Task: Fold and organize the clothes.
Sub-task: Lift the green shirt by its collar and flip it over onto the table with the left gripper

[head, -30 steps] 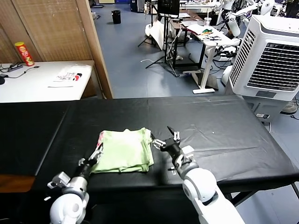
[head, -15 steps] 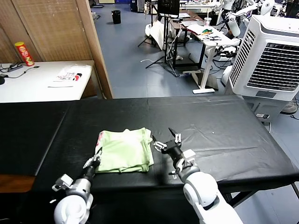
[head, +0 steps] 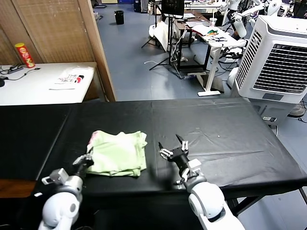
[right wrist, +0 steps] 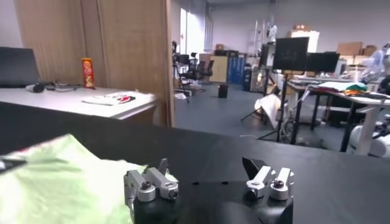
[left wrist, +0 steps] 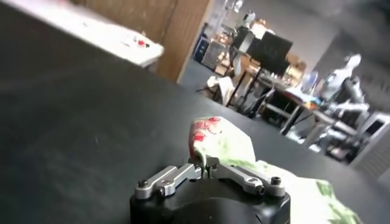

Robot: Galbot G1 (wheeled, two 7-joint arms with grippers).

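While gripped by the left claw (head: 86,159), the shirt (head: 116,153) lies folded.

Black tabletop (head: 230,129): broad bare stretch across the robot's right half and along the far edge, open for passage. Folded pale green shirt (head: 117,153) low on the near-left portion, the only obstacle on the cloth. Left gripper (head: 82,162) at the shirt's near-left corner, jaws closed on the fabric there (left wrist: 204,163). Right gripper (head: 173,149) just beside the shirt's right edge, apart from it, jaws spread (right wrist: 210,176); narrow bare strip between. Bare cloth also left of the shirt. White side table (head: 38,86) beyond the far-left edge, carrying a red can (head: 24,55).
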